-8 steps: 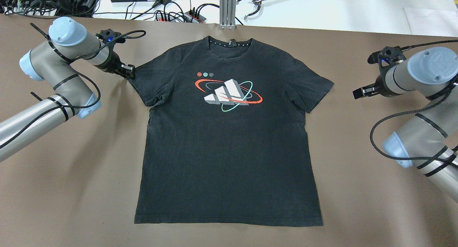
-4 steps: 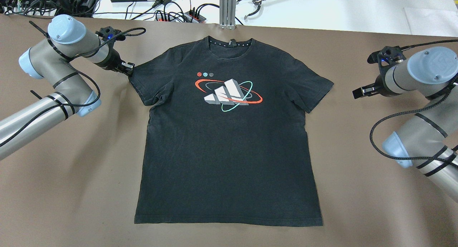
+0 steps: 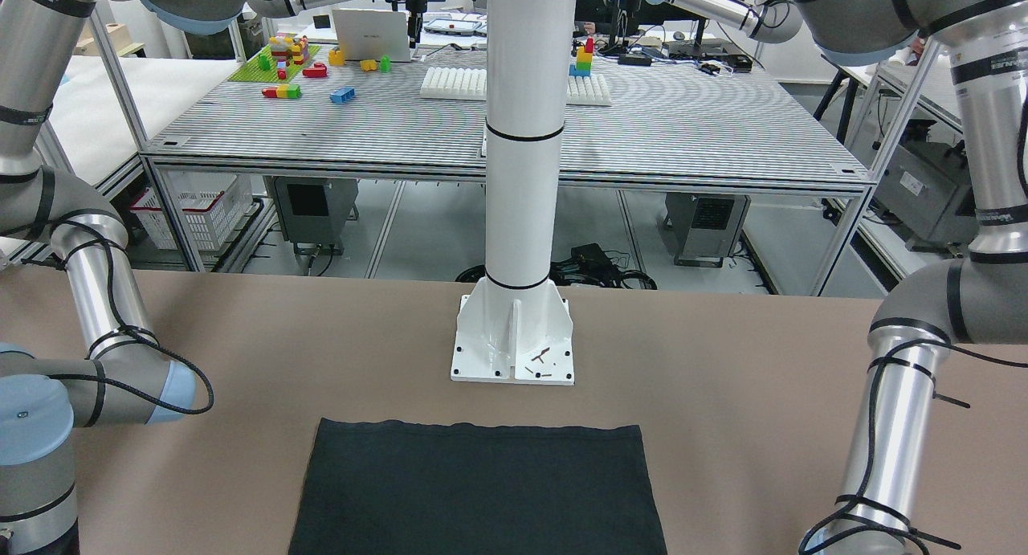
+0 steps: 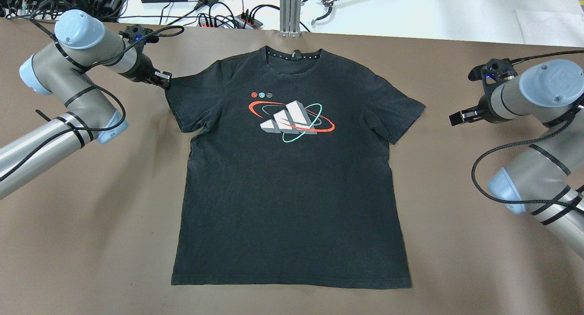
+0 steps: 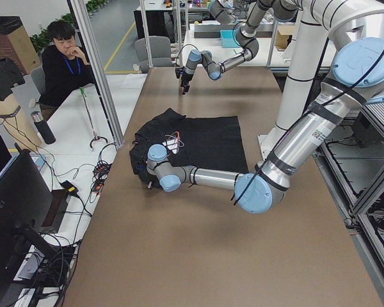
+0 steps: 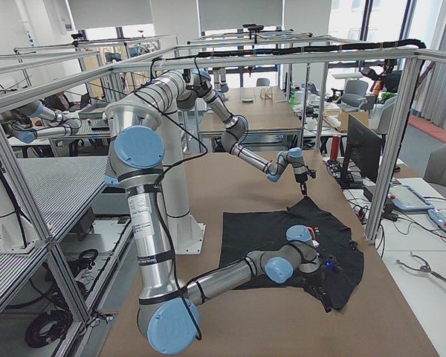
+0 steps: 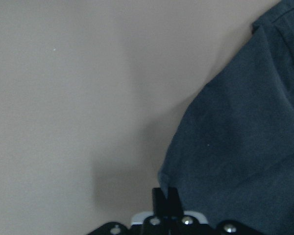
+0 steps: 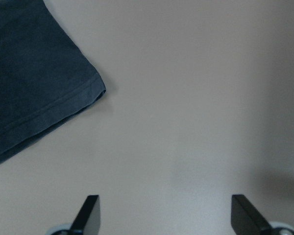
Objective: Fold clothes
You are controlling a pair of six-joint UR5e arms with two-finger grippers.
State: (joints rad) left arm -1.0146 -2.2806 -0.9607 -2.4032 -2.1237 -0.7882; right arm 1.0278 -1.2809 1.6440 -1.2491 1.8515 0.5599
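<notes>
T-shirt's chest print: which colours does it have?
On the T-shirt, the print has white-grey bars, a red ring and a turquoise ring; overhead view shows it best.

Left arm (image 4: 91, 55) and right arm (image 4: 520, 100): silver-grey tubes, pale blue joint caps, black bands, braided black cables — left gripper (image 4: 167, 83) and right gripper (image 4: 455, 118) black, a blue light at each wrist.

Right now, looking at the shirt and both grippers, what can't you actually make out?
- How much sleeve the left gripper pinches: the left wrist view's bottom edge cuts its closed fingers, and overhead it is too small.
- T-shirt, front-facing view: the bottom edge cuts off all but the hem end; neither gripper shows.
- Neck label: too small to read overhead.
- Gripped sleeve, exterior left view: the left arm's wrist covers it.
</notes>
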